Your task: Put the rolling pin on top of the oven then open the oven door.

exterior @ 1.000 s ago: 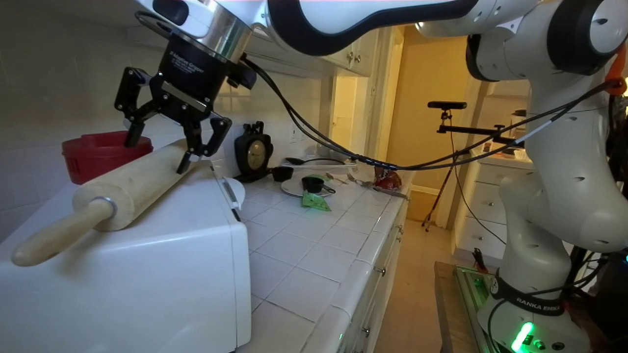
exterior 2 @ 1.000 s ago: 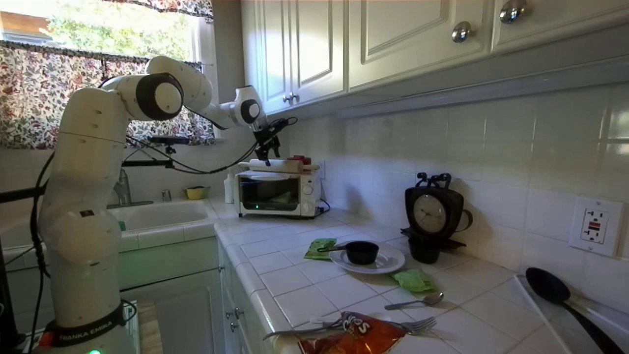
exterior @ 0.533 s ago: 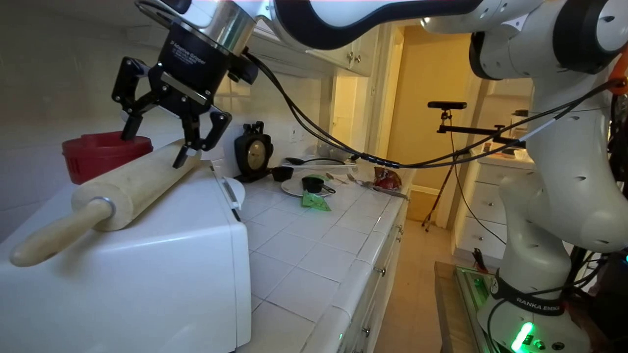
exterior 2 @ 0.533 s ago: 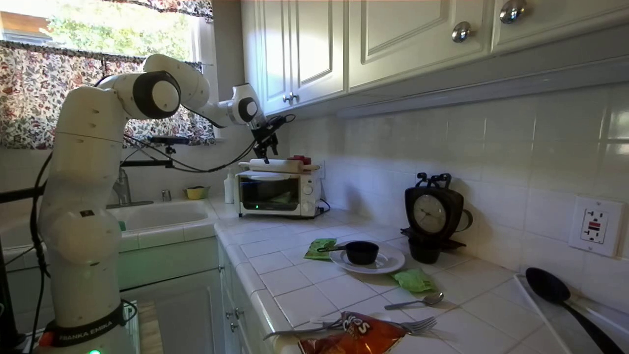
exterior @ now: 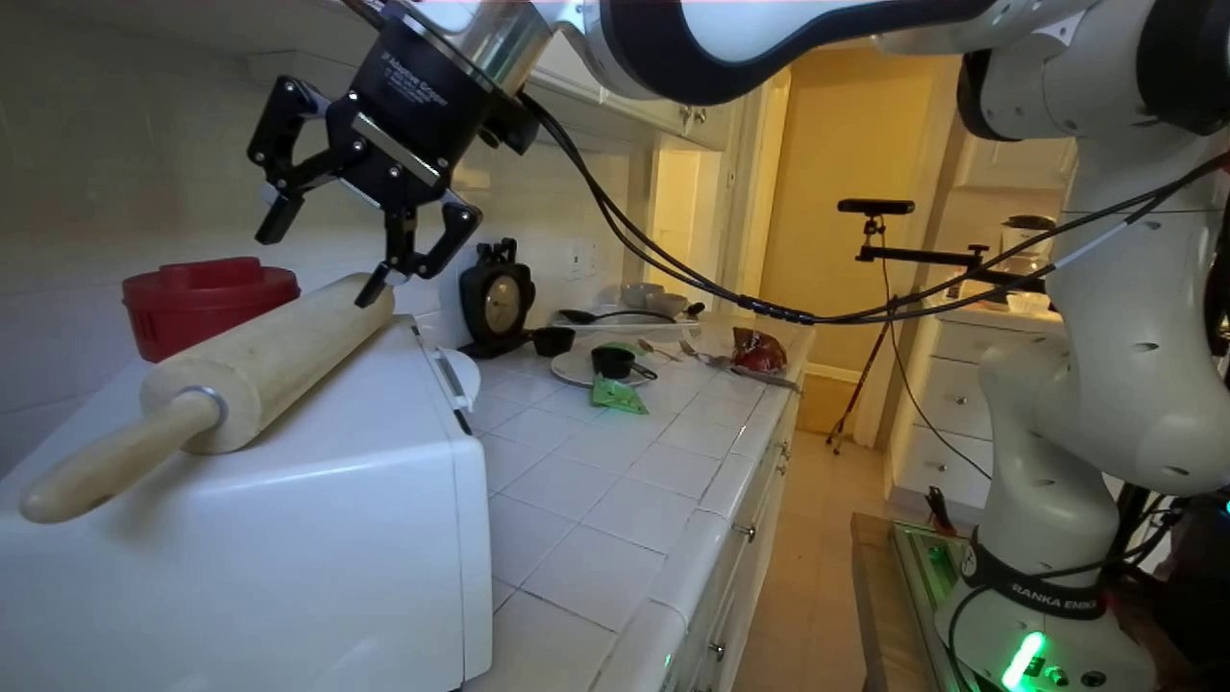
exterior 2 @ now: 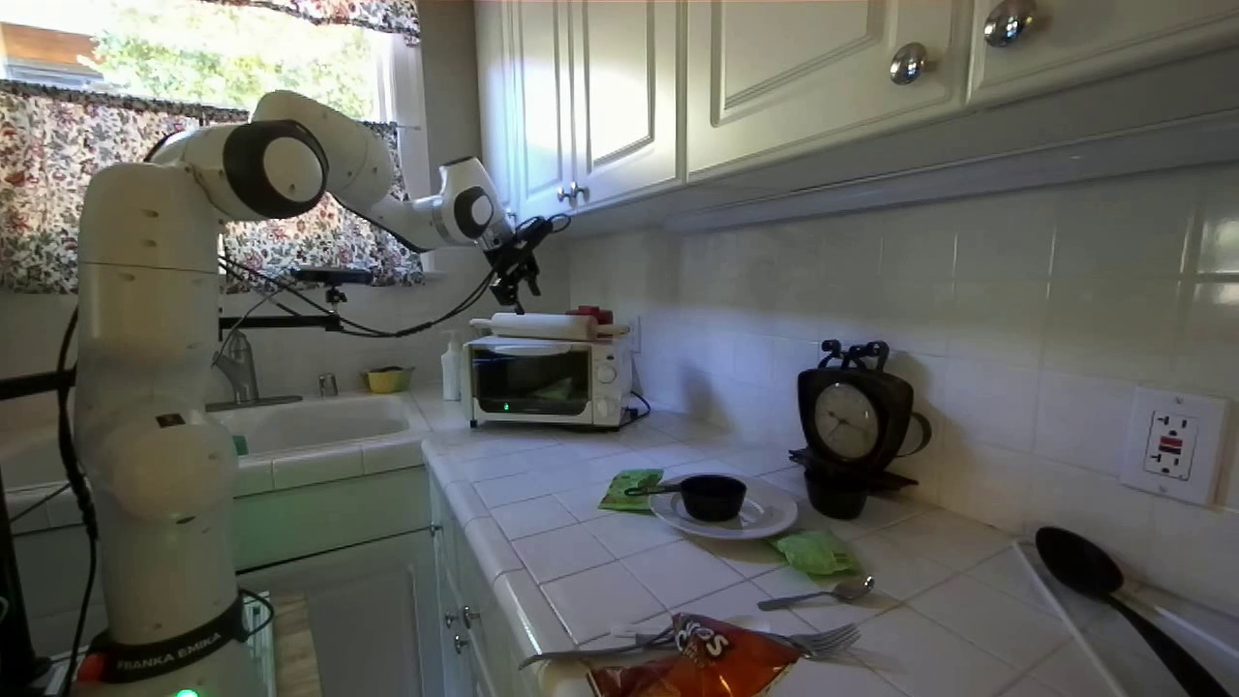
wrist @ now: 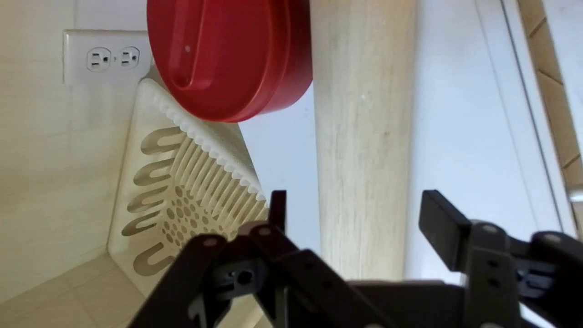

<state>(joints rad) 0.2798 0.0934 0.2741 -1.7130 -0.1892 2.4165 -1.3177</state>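
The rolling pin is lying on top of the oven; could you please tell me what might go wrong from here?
The round rolling pin lies ungripped on the oven, so tugging the closed oven door could roll it off. The open gripper, close above, might knock it or the red container beside it.

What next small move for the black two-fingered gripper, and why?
Probably ease the open gripper off toward the shut, rectangular dark-glass oven door: the pale tan wooden rolling pin already lies ungripped on the white boxy oven, so opening the door remains.
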